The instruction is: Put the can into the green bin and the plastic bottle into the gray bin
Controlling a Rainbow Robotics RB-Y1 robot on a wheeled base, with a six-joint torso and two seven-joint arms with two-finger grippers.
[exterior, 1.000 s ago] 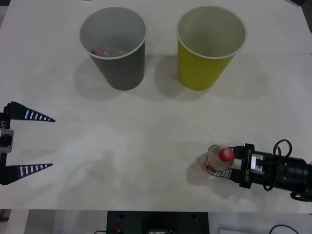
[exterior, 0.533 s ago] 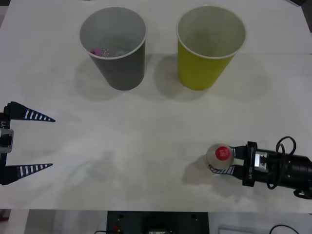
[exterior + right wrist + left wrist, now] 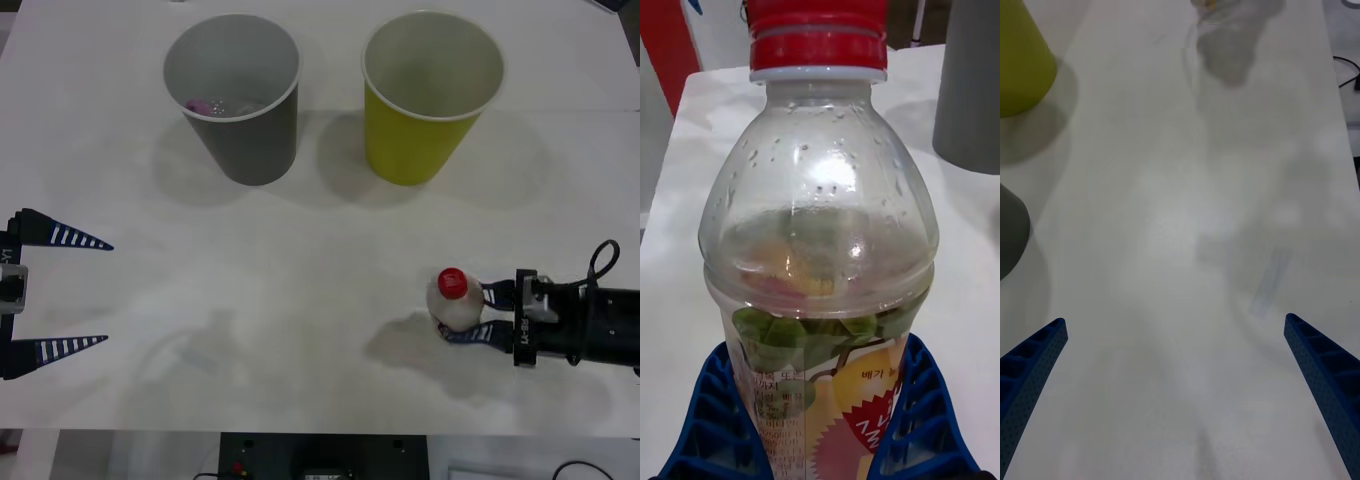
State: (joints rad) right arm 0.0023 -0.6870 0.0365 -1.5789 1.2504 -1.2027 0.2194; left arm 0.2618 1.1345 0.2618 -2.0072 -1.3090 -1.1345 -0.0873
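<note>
Right gripper [image 3: 478, 318]: at the near right of the surface [image 3: 300, 270], arm reaching in from the right edge; its jaws grasp the plastic bottle, one blue ribbed finger [image 3: 715, 420] pressed on each side of the labelled lower body.
Plastic bottle [image 3: 455, 300]: upright between the jaws, red cap on top, clear upper part, white label with red and green marks [image 3: 827, 397] below; well apart from both bins, nearer the green one.
Green bin [image 3: 430, 90]: upright at the far side of the surface, right of the gray bin, open mouth up, pale inside.
Gray bin [image 3: 237, 95]: upright just beside the green bin on its left, not touching it; a pink-capped clear item [image 3: 205, 104] lies inside at the bottom.
Left gripper [image 3: 55, 290]: at the left edge of the surface, jaws spread wide and released, nothing between them.
</note>
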